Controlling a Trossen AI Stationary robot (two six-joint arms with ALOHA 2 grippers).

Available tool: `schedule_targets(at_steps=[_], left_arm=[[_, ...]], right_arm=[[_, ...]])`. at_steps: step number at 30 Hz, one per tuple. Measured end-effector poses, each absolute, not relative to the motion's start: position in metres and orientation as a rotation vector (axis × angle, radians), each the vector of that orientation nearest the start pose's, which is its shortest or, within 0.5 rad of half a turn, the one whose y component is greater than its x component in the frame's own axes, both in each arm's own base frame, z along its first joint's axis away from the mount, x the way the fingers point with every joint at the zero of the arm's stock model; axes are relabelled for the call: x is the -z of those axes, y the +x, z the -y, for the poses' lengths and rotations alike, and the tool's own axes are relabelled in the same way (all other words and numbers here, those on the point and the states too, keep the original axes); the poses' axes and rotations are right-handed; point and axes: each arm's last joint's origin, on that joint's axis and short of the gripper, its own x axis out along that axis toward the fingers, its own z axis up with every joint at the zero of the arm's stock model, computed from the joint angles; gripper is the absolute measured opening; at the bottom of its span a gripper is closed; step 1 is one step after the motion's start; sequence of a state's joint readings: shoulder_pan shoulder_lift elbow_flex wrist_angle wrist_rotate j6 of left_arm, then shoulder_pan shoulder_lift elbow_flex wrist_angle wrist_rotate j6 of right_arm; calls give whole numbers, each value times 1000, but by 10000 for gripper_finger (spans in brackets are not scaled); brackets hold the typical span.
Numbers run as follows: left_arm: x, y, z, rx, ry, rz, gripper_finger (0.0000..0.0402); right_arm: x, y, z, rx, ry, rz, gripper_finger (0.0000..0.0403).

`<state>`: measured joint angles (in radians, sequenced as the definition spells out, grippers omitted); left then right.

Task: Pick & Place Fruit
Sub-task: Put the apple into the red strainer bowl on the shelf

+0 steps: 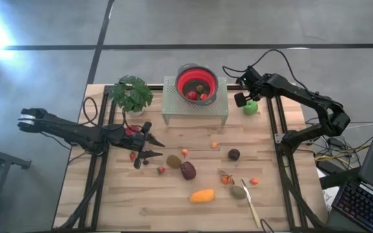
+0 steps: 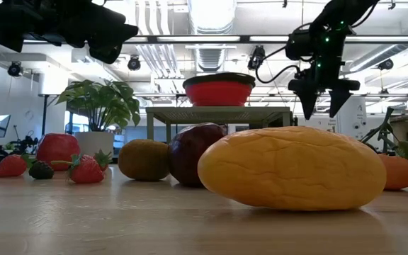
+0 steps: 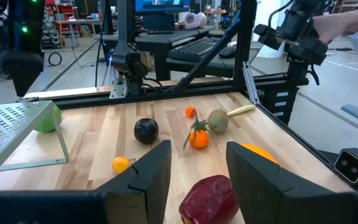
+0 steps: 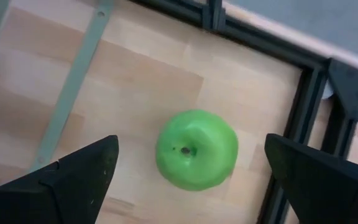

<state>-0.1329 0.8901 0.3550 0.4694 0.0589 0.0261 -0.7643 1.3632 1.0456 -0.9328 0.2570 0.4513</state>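
The fruit lies scattered on the wooden table: a green apple (image 1: pixel 250 107) near the far right corner, a maroon oval (image 1: pixel 188 170), a brown oval (image 1: pixel 173 160), a dark plum (image 1: pixel 234 154), an orange oval (image 1: pixel 202 195) and small berries. My right gripper (image 1: pixel 243 98) hangs open above the green apple (image 4: pixel 196 149), one finger on each side, pointing down and not touching it. My left gripper (image 1: pixel 155 149) is part open and high over the table's left middle. It points level toward the maroon oval (image 3: pixel 209 198), which lies just ahead of its fingers.
A red bowl (image 1: pixel 196 83) holding some fruit stands on a perforated metal stand (image 1: pixel 173 107) at the far middle. A potted plant (image 1: pixel 131 94) stands to the stand's left. A slim pale utensil (image 1: pixel 251 204) lies near the right front. Black frame rails (image 4: pixel 294 124) run close beside the apple.
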Motion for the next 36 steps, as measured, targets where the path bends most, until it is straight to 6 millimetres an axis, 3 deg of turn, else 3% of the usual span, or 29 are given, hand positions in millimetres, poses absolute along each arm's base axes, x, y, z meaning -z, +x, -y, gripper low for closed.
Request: schedule_targets(at_steps=[11,36], left_arm=[[-229,190,27,194,28,-63,161],[-229,190,27,193,28,-63,161]], right_arm=[[-219,160,178,1227,757,-1055,400],[-170,153,173,1265,794,-918,400]])
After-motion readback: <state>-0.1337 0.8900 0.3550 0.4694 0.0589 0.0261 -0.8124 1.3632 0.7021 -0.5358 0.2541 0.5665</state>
